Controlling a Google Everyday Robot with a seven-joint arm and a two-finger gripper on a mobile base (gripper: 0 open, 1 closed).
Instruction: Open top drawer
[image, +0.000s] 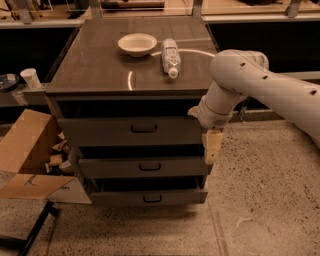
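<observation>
The top drawer (130, 132) is the tallest dark grey-brown front of three in the cabinet, with a small black bar handle (144, 129) at its centre. A dark gap shows above its front. My gripper (212, 148) hangs pointing down from the white arm (240, 82) at the cabinet's right front corner. It is level with the gap between the top and middle drawers, to the right of the handle and well clear of it. It holds nothing that I can see.
On the cabinet top (95, 70) are a white bowl (137, 44) and a plastic bottle (170, 56) lying down. The middle drawer (145, 167) and bottom drawer (150, 197) sit below. An open cardboard box (30, 155) is on the floor to the left. A paper cup (31, 78) stands at the far left.
</observation>
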